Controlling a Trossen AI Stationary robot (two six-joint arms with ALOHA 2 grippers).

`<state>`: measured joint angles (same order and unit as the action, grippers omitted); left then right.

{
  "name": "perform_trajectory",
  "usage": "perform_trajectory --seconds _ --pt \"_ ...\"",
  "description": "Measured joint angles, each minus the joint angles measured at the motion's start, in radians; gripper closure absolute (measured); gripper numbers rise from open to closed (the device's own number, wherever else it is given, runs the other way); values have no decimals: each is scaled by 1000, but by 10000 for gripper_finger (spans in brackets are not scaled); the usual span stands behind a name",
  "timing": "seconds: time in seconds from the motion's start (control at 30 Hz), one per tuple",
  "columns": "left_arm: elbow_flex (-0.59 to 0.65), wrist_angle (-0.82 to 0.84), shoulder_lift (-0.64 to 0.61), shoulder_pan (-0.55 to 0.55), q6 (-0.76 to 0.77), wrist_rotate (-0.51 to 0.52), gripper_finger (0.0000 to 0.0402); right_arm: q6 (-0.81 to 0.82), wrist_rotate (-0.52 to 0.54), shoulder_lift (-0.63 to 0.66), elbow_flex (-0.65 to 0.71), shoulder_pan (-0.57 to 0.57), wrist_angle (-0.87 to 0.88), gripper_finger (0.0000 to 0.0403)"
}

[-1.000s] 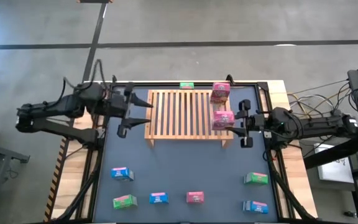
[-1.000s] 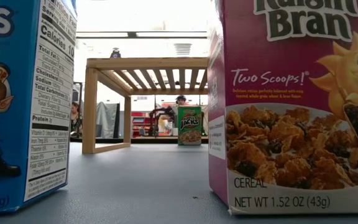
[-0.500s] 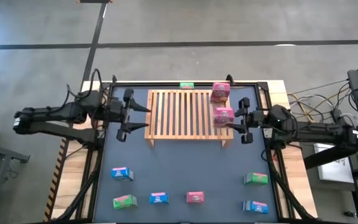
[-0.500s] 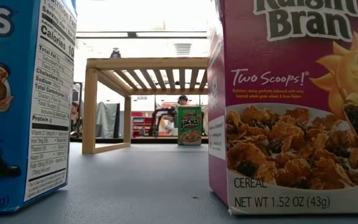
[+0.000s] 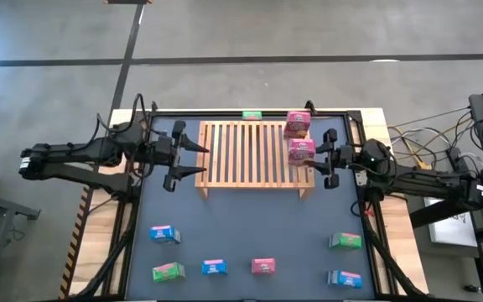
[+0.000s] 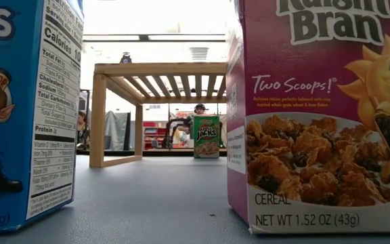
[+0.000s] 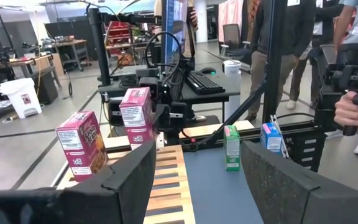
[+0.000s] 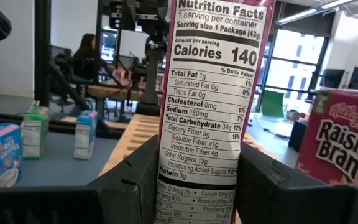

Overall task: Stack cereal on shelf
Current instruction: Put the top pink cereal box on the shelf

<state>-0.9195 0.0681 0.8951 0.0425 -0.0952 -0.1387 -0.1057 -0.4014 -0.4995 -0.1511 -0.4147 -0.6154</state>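
The shelf (image 5: 250, 155) is a light-wood slatted rack in the middle of the table. One pink cereal box (image 5: 297, 123) stands on its far right corner. My right gripper (image 5: 313, 159) is shut on a second pink cereal box (image 5: 301, 151) over the shelf's right end, and this box fills the right wrist view (image 8: 211, 112). My left gripper (image 5: 193, 158) hovers open and empty at the shelf's left end (image 7: 194, 186). A green box (image 5: 251, 115) stands on the table behind the shelf. My right gripper pinches the pink box between its two fingers, one on each broad face, low on the box (image 8: 166, 180). The narrow nutrition side faces the wrist. The fingers come level from the table's right. The box is upright; whether its bottom touches the slats I cannot tell.
Several boxes stand along the near part of the table: blue (image 5: 165, 234), green (image 5: 168, 271), blue (image 5: 215, 268), pink (image 5: 263, 266), green (image 5: 345, 241), blue (image 5: 345, 278). In the low view, the blue (image 6: 19, 115) and pink (image 6: 323, 115) boxes stand close. People are beyond the table (image 7: 353, 106).
My right gripper has swung toward the table's far edge along the shelf's right end and sunk a little. It has carried the pink box upright closer to the box on the far right corner. My left gripper has sunk slightly beside the shelf's left end.
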Motion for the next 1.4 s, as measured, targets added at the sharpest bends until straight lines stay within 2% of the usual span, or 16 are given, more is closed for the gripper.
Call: perform_trajectory --seconds 0.3,0.63,1.1,1.4 --pt "-1 0 0 0 0 0 182 1 -8 0 58 -53 -82 255" --pt "-1 0 0 0 -3 0 182 3 -26 -7 62 -96 -75 255" --pt "-1 0 0 0 -11 0 182 0 -24 -160 62 -97 -167 255" --pt "-1 3 0 0 -11 0 182 -3 -6 -213 62 -101 -158 255"
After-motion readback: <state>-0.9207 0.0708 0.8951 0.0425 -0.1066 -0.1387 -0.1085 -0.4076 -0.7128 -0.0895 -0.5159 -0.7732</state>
